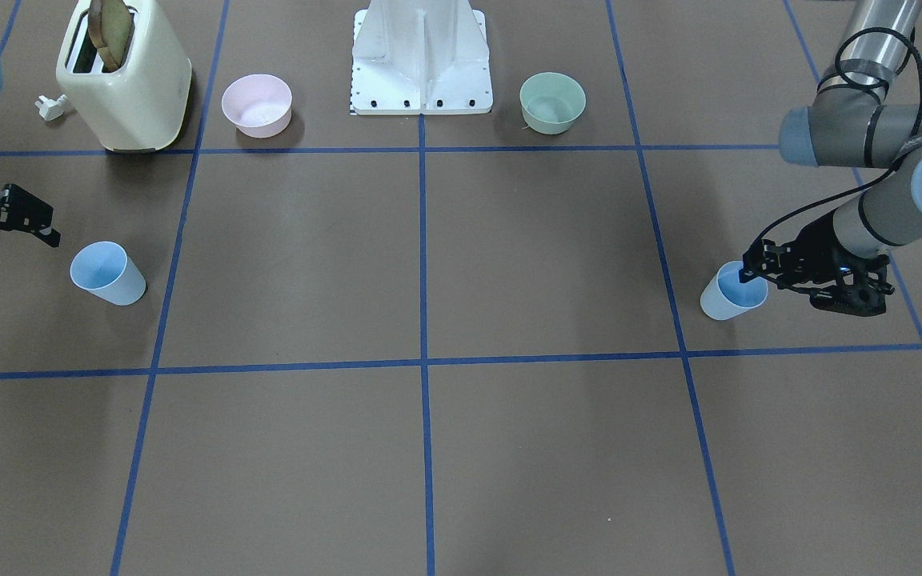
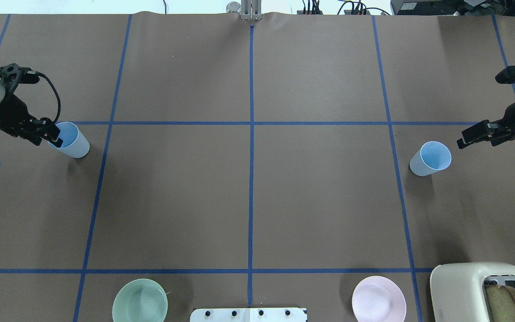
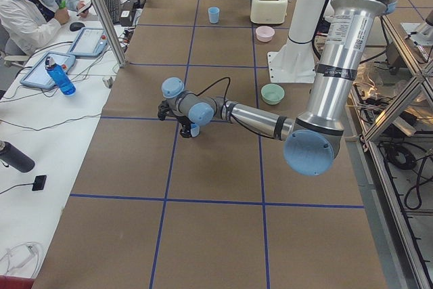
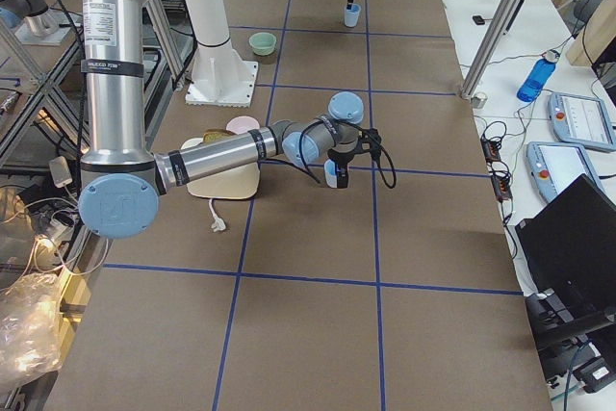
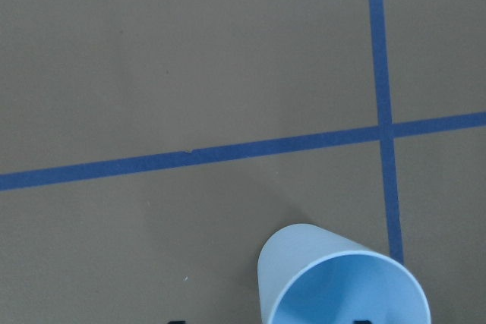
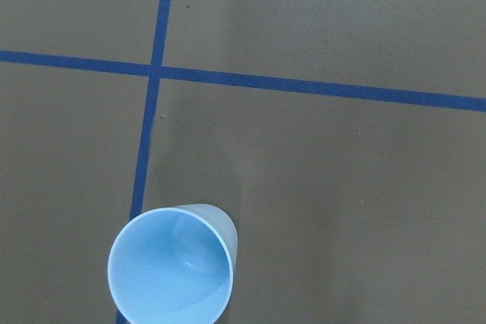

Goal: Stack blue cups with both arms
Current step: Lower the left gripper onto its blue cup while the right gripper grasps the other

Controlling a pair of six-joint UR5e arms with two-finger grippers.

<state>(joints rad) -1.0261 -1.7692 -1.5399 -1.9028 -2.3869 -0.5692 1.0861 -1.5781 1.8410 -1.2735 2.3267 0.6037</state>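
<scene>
Robotics laboratory. Indicated by: paper-covered table (image 3: 216, 235) gridded with blue tape (image 1: 422, 256), two industrial arms (image 3: 342, 52) on white pedestal (image 3: 292, 55), aluminium framing (image 3: 101, 11), operator (image 3: 27, 5) beside tablets (image 3: 88, 40).

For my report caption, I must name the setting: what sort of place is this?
Most likely a robotics laboratory. A left arm and a right arm share one white base, blue tape divides the paper-covered table into squares, and an operator sits beside it with tablets.
</scene>
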